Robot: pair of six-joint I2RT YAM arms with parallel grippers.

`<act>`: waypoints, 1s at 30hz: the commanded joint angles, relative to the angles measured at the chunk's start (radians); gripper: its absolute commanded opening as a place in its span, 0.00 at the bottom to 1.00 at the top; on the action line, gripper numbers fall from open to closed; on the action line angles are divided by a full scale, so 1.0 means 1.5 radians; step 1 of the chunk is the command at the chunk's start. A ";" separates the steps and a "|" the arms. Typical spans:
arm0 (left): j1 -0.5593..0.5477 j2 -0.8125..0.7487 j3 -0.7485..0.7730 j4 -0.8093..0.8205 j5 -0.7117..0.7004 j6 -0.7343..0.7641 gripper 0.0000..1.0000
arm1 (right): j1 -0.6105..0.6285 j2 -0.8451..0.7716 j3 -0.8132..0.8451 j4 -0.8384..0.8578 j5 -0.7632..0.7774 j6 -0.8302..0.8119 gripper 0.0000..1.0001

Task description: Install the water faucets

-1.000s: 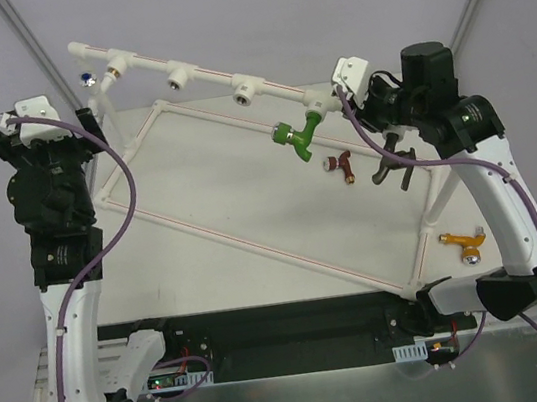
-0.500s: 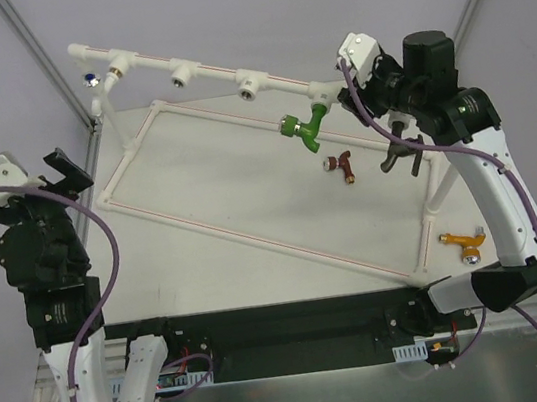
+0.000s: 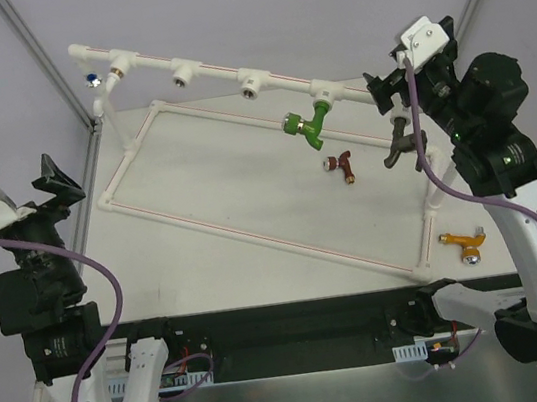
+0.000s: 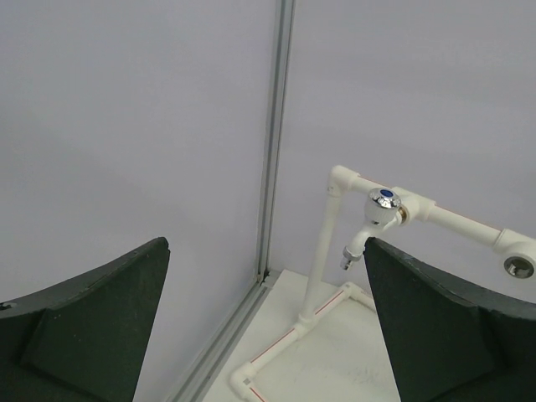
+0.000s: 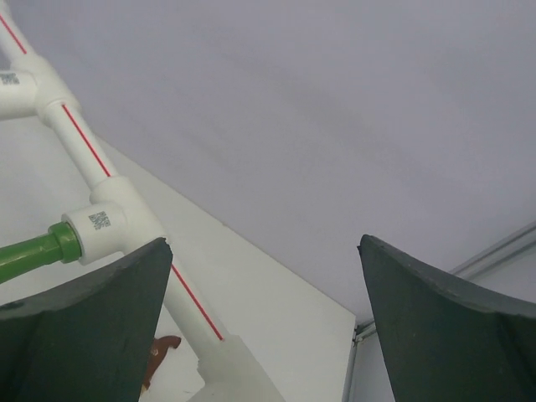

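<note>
1. Faucets are spread over the right half of the counter (image 3: 246, 184) and along the raised rail of the white pipe frame (image 3: 214, 70).
2. We see the white faucet (image 3: 89, 82) at 11 o'clock, seated at the rail's left end with its spout pointing down. In the left wrist view it (image 4: 377, 213) sits at 3 o'clock.
3. The green faucet (image 3: 302, 127) hangs at 1 o'clock. Its end meets a tee fitting (image 5: 113, 222) on the rail, which the right wrist view shows at 9 o'clock.
4. The dark red faucet (image 3: 342, 164) lies on the counter at 5 o'clock of the green one, near it but apart.
5. The dark grey faucet (image 3: 403, 144) is at 3 o'clock of the dark red one, close against the frame's right post. We cannot tell whether it is mounted or only resting.
6. The orange faucet (image 3: 461, 240) lies at 4 o'clock, just outside the frame's near right corner.
7. The left gripper (image 4: 266, 243) hangs off the counter's edge at 9 o'clock, with its jaws wide apart and nothing between them.
8. The right gripper (image 5: 264, 241) is raised at 2 o'clock by the rail's right end. Its jaws are spread and empty.
</note>
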 commanded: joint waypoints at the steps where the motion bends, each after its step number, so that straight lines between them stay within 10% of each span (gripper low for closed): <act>1: 0.004 -0.027 -0.020 0.100 0.026 0.017 0.99 | -0.002 -0.042 -0.044 0.100 0.064 0.036 0.96; 30: 0.004 -0.028 -0.154 0.344 0.064 -0.004 0.99 | -0.006 -0.127 -0.199 0.252 0.243 0.067 0.96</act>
